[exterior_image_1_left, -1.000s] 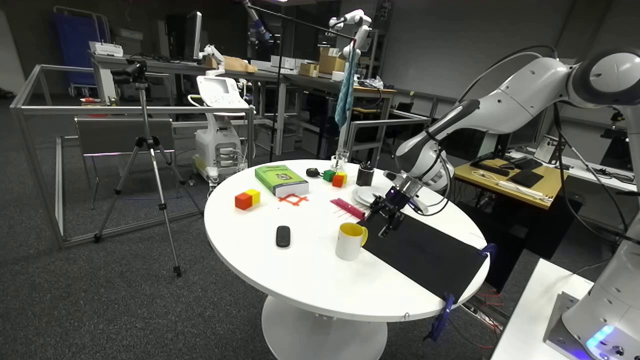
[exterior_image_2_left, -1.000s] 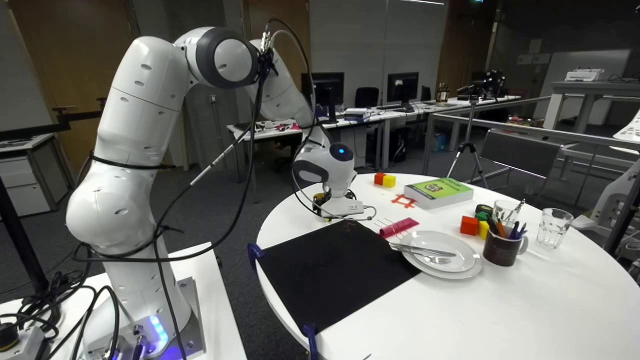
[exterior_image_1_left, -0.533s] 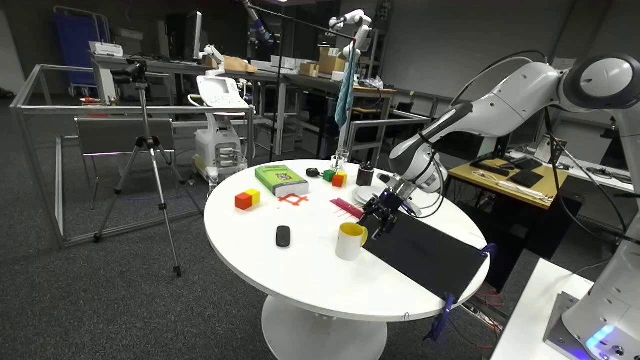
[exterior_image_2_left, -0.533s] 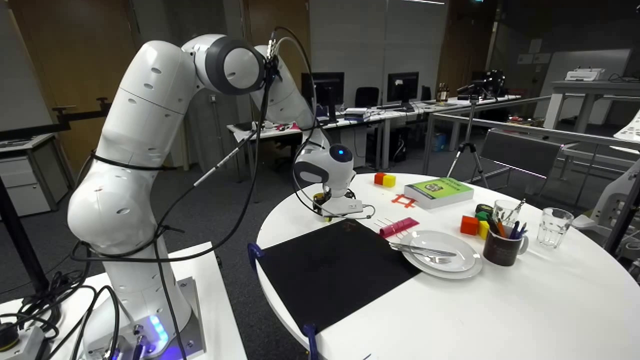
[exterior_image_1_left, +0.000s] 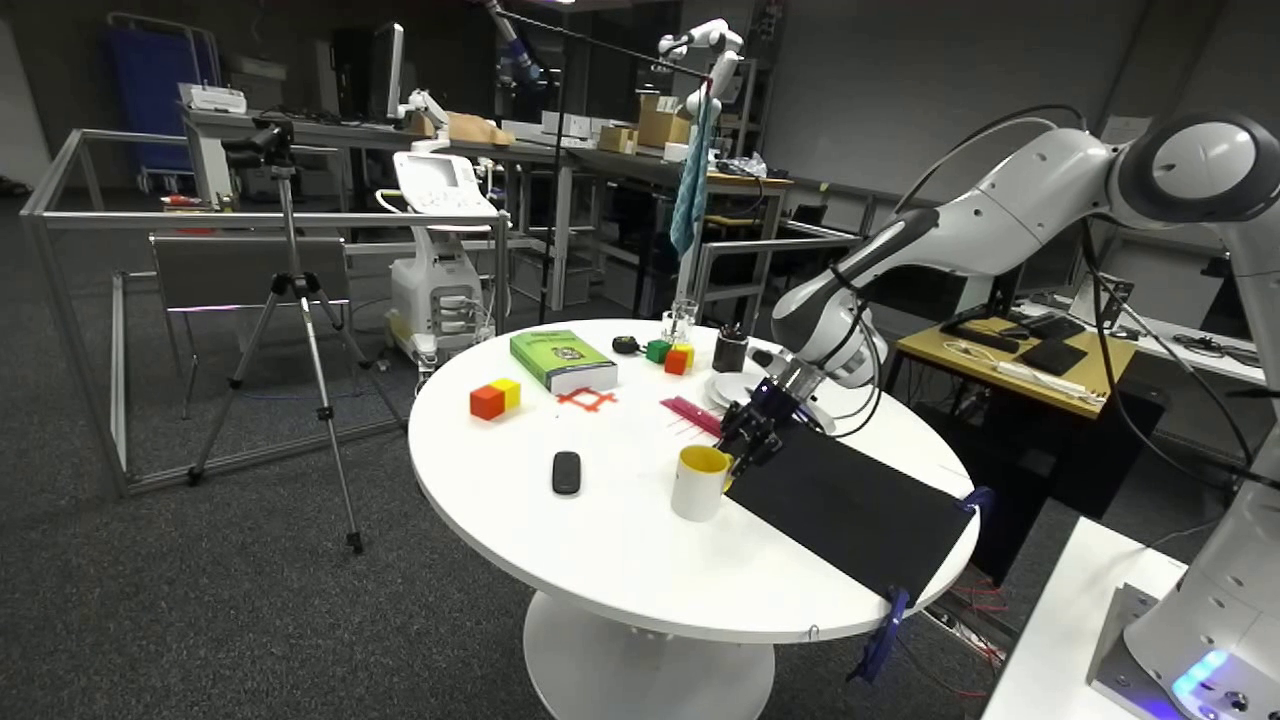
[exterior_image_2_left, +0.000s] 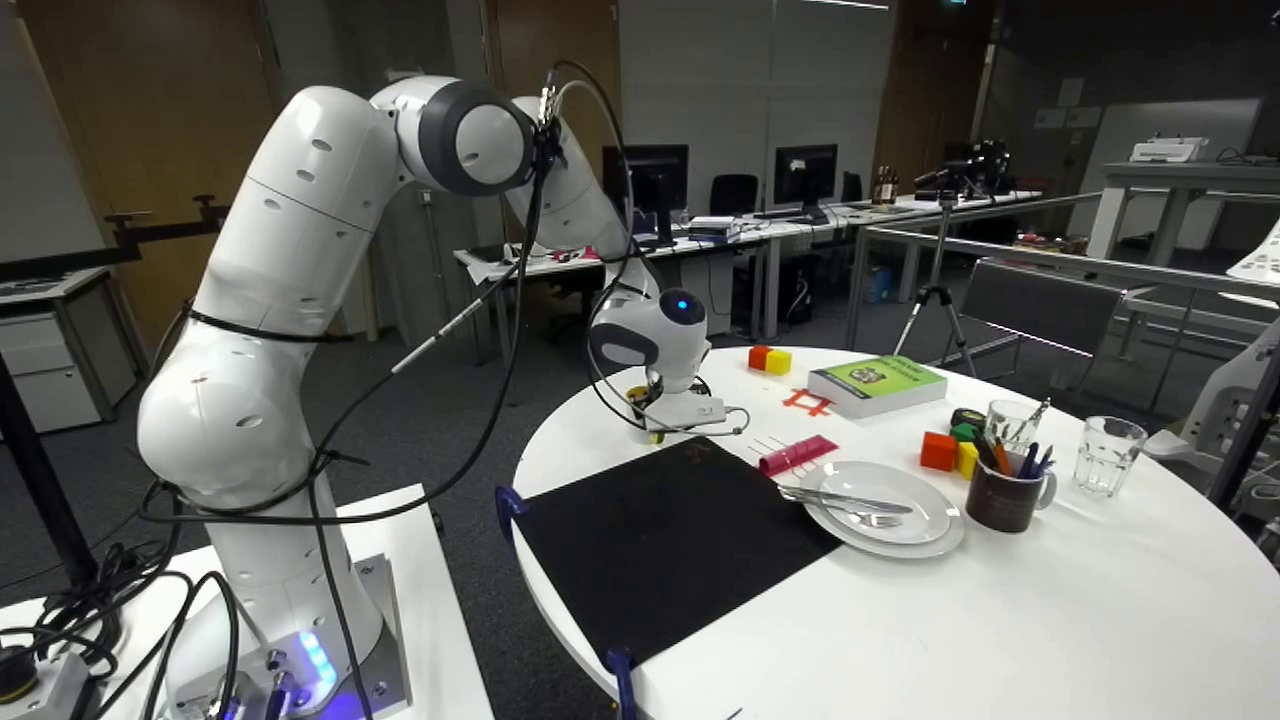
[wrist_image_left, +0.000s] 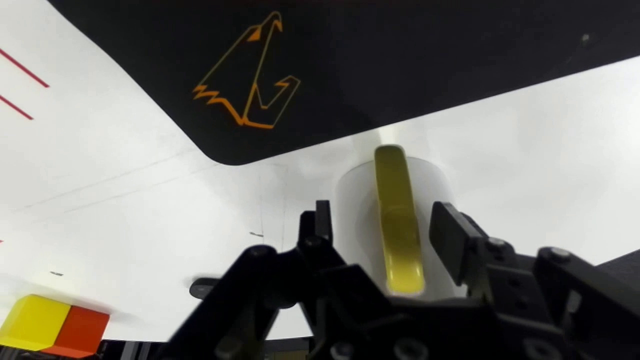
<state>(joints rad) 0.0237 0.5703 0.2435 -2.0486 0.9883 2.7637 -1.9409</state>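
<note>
The mug (exterior_image_1_left: 697, 493) stands on the white table (exterior_image_1_left: 620, 540), just right of the middle in the lower half of an exterior view, close beside the black mat (exterior_image_1_left: 850, 510). It looks hard and stiff, so it should not squash. I think it is not very heavy, but its smooth side could slip, and it might break if it falls. The best spot to hold looks like the middle of the yellow handle (wrist_image_left: 399, 220), pinched from both sides. In the wrist view, the gripper (wrist_image_left: 384, 221) is spread part-way, a finger on each side of the handle with gaps between; it holds nothing. The mug's long way goes straight up, mouth on top. Its handle points right in an exterior view, toward the mat.
</note>
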